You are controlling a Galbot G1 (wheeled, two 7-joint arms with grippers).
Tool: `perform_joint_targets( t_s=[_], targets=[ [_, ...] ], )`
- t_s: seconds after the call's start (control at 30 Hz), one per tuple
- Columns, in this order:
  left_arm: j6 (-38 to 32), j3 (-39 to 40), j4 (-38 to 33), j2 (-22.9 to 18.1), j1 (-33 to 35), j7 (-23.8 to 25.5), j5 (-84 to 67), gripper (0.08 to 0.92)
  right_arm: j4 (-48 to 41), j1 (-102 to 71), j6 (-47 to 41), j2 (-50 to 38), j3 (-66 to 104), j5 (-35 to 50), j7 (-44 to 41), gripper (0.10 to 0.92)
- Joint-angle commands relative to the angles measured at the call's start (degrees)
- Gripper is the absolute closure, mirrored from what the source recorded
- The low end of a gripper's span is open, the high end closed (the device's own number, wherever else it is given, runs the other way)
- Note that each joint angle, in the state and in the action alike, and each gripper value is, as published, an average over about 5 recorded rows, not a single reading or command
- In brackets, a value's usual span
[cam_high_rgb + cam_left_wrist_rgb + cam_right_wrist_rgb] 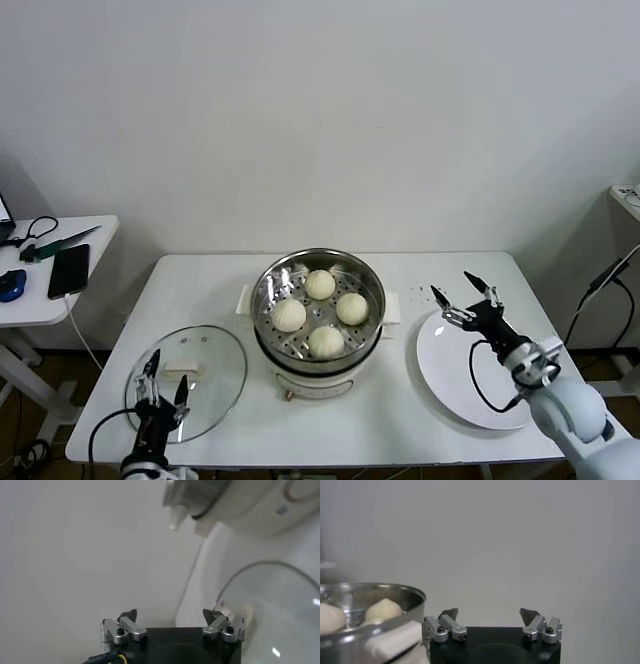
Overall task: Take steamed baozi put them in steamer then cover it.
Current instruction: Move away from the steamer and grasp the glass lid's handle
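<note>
Left tool (166, 378) open above cover (205, 385), handle (182, 371) lying crosswise

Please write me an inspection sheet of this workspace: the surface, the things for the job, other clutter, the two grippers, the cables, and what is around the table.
Surface: white table, looks clean.
Job's things: four baozi sit in the open steamer at the table's middle. Glass cover lies flat on the table to the steamer's left, not yet on the pot.
Clutter: empty white plate right of the steamer.
Grippers: left gripper open, over the cover, holding nothing. Right gripper open, over the plate's far edge, empty.
Cables: black cable along the right arm; white cord hanging from the side table.
Surroundings: side table at left with a phone; plain white wall.
</note>
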Motion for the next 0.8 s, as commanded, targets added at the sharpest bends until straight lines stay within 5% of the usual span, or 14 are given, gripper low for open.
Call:
perform_joint_targets(
  t_s=[0.03, 0.8],
  targets=[
    [1.1, 0.7, 10.0, -0.7, -6.0, -2.9, 22.5, 0.177, 1.7, -9.3, -2.2, 4.1, 8.3, -2.9, 1.8, 0.203],
    [3.0, -1.0, 24.2, -1.8, -15.9, -12.0, 25.8, 0.177, -1.3, -6.7, -0.1, 5.0, 4.3, -6.0, 1.3, 0.203]
  ],
)
